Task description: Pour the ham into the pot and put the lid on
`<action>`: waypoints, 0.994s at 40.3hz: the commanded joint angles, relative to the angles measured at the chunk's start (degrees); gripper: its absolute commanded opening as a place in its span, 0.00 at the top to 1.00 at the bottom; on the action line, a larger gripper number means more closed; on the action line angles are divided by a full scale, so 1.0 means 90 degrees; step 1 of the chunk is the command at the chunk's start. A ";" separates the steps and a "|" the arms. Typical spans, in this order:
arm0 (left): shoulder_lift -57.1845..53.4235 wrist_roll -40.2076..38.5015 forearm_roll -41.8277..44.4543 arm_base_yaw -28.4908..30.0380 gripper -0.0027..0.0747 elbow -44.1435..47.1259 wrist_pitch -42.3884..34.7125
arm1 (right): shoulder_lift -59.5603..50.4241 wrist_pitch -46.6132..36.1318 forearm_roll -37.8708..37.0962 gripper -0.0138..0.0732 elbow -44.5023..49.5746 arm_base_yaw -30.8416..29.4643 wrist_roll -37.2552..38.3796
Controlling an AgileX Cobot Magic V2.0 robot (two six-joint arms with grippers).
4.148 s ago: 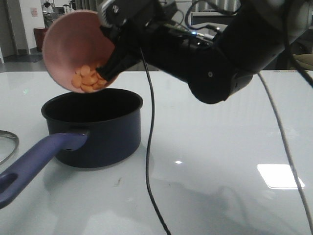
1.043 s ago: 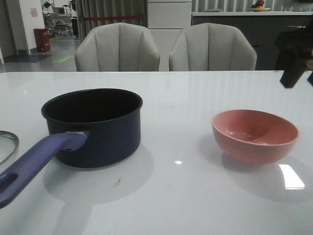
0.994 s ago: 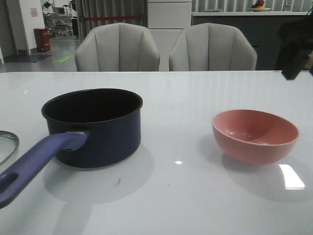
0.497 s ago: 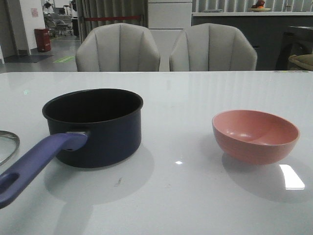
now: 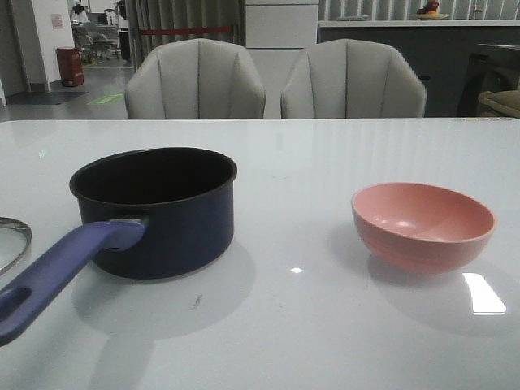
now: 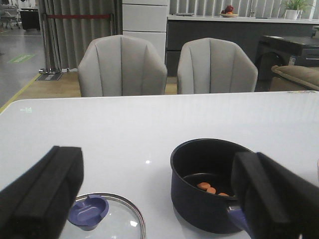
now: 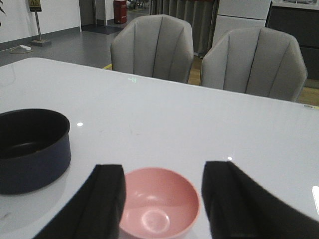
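Observation:
The dark navy pot [image 5: 154,213] stands at the left of the table, its purple-blue handle [image 5: 57,268] pointing toward me. A few orange ham slices [image 6: 209,188] lie on its black bottom; the front view hides them behind the wall. Flat on the table left of the pot lies the glass lid [image 6: 119,221] with its blue knob [image 6: 88,211]; only its rim [image 5: 15,240] shows in front. My left gripper [image 6: 155,167] hangs open, back from the lid and the pot [image 6: 209,184]. Open and holding nothing, my right gripper [image 7: 164,172] is drawn back on the near side of the empty pink bowl [image 7: 159,206].
The pink bowl [image 5: 422,226] sits upright on the right side of the white table [image 5: 292,154]. Two grey chairs [image 5: 195,81] stand behind the far edge. Neither arm shows in the front view.
Earlier the right gripper held the pink bowl tilted over the pot with ham in it. Now the bowl stands empty at the right, and the right arm has withdrawn out of the front view.

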 commanded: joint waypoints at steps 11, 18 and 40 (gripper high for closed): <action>0.0069 0.0011 -0.0011 -0.0058 0.14 -0.0157 -0.0363 | -0.0172 -0.0316 0.0017 0.58 0.0318 -0.0002 0.0022; 0.0069 0.0011 -0.0011 -0.0058 0.14 -0.0117 -0.0325 | -0.0172 -0.0309 0.0024 0.66 0.0318 -0.0002 0.0022; 0.1780 -0.0068 0.0041 0.0582 0.14 -0.0890 -0.0086 | -0.0172 -0.0309 0.0024 0.66 0.0318 -0.0009 0.0022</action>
